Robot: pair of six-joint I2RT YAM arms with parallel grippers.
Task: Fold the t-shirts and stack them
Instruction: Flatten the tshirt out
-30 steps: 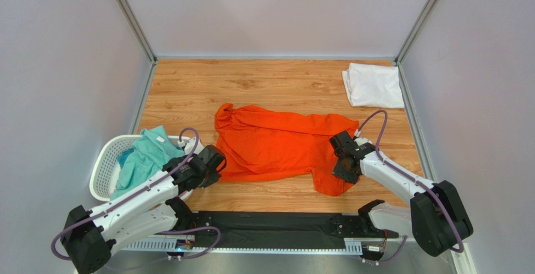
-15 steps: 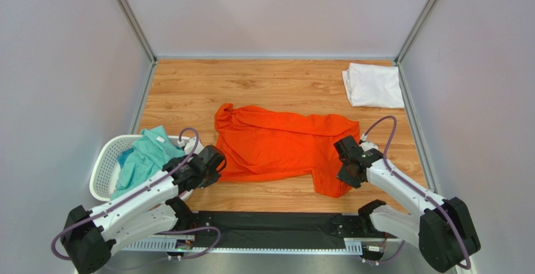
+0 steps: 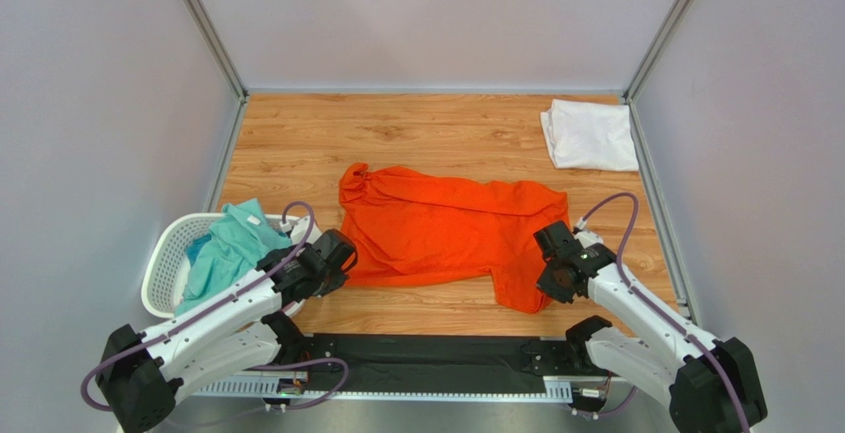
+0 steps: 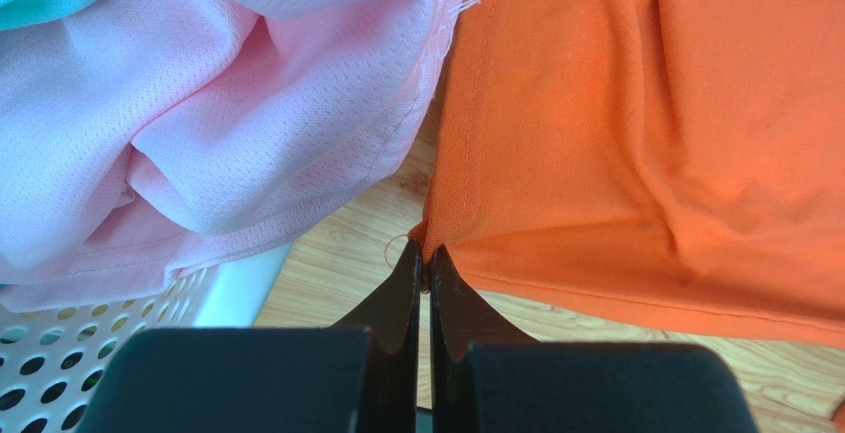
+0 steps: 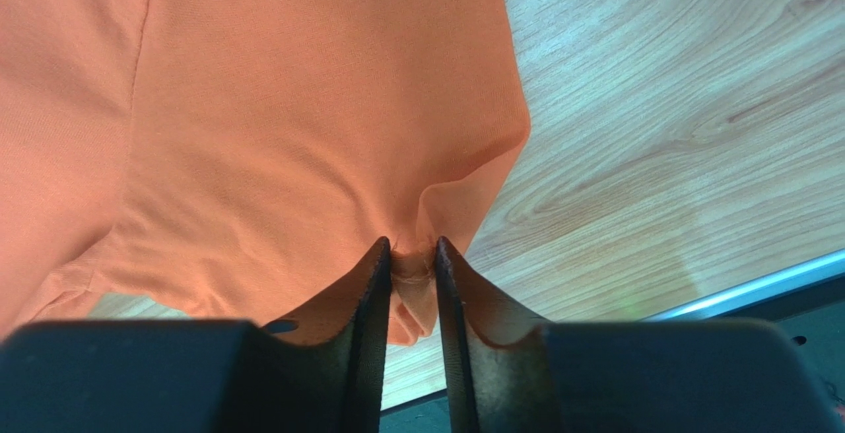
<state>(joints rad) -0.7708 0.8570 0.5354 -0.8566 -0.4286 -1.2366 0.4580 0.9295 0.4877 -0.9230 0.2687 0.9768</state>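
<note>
Lying rumpled across the middle of the wooden table [image 3: 397, 131], the orange t-shirt [image 3: 436, 230] is the garment in hand. It spreads wide from left to right, bunched along its far left edge and drooping into a loose flap at its near right corner. The left gripper [image 4: 426, 267] has its jaws pressed almost together on the shirt's near left corner, right at the stitched hem, with only a sliver of cloth between them. The right gripper [image 5: 410, 267] is pinched on a small tuck of orange fabric at the right edge, and cloth fills the narrow gap between its jaws. Both grips sit low over the tabletop (whether the cloth is lifted clear of the wood there, I cannot tell).

By my judgement the step is spreading this shirt flat, and no fold has been made in it yet. The next move probably calls for the two arms to draw apart, tension the cloth evenly and lay it smooth, without the thin left pinch slipping off the hem.

Farther out, a white t-shirt [image 3: 590, 134] lies folded in the far right corner, well apart, a likely base for the stack. At the near left, a teal t-shirt [image 3: 226, 250] and a pink t-shirt [image 4: 228, 106] spill from the white basket [image 3: 164, 265], the pink one just beside the orange hem.
</note>
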